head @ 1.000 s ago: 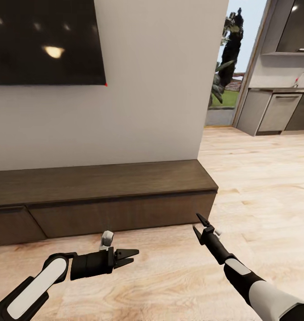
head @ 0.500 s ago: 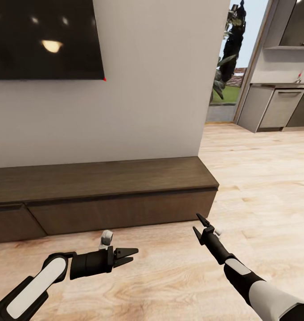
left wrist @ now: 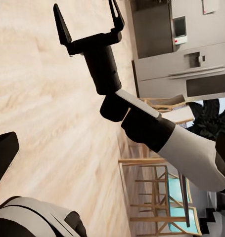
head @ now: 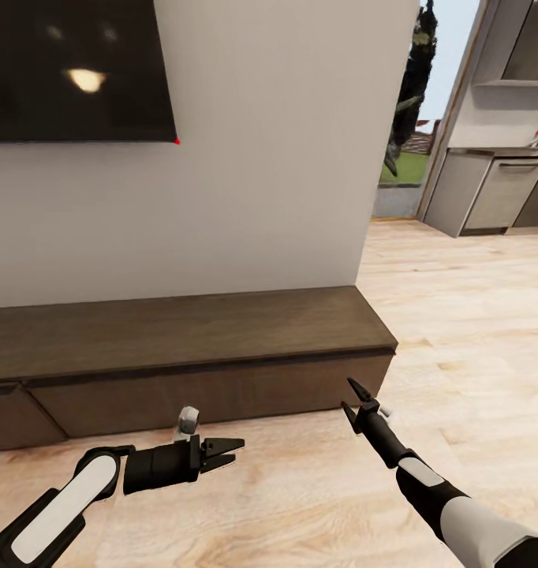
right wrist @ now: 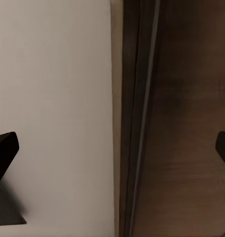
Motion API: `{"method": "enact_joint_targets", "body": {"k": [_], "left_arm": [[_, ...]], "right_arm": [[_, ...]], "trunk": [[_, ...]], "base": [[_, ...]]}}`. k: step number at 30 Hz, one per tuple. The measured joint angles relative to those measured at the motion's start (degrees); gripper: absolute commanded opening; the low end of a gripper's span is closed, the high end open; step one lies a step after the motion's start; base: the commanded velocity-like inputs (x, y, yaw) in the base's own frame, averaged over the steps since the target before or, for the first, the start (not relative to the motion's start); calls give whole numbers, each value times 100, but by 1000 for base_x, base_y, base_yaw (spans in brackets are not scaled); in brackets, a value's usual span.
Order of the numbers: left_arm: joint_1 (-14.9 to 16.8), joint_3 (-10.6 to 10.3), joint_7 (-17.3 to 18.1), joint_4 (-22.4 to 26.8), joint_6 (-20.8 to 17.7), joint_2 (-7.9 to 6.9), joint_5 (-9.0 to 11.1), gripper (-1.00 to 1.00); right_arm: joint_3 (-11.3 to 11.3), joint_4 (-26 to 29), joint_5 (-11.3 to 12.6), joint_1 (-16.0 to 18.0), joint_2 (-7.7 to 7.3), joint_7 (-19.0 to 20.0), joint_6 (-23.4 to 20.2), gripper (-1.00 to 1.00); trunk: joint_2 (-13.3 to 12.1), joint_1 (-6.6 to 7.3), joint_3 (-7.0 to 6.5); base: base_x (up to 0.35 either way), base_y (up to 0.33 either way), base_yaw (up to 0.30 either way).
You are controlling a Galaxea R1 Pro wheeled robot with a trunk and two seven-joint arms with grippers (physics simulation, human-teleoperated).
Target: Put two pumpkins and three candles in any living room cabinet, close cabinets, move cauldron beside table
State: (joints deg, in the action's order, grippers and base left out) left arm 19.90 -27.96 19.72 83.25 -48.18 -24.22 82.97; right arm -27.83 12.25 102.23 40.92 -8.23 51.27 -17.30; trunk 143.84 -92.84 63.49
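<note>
The cabinet point(head: 182, 359) lies along the wall, its drawer fronts flush, just beyond the tips of both grippers. The left gripper point(head: 226, 454) and the right gripper point(head: 352, 398) hover over the wood floor point(head: 300, 505), jaws spread and empty.

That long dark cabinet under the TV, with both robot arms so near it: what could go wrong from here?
Two things, possibly. The right gripper hangs open and empty just before the cabinet, so rolling closer might jab its fingertips into the drawer front. Those fronts are flat and handleless, so pulling one open may slip. The left gripper, also open, points sideways over the floor toward the right arm, and the two could bump.
</note>
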Motion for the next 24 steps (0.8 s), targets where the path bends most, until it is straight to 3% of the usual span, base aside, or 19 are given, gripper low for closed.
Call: {"method": "enact_joint_targets", "body": {"k": [9, 18, 24], "left_arm": [[-1, -7, -4, 0, 0, 0, 0, 100], [0, 8, -13, 0, 17, 0, -8, 100], [0, 6, -13, 0, 18, 0, -6, 100]], "right_arm": [[0, 0, 0, 0, 0, -9, 7, 100], [0, -8, 0, 0, 0, -9, 15, 100], [-1, -9, -1, 0, 0, -9, 15, 100]], "trunk": [[0, -1, 0], [0, -4, 0], [7, -19, 133]], "base": [[279, 0, 0], [24, 0, 0], [0, 0, 0]]}}
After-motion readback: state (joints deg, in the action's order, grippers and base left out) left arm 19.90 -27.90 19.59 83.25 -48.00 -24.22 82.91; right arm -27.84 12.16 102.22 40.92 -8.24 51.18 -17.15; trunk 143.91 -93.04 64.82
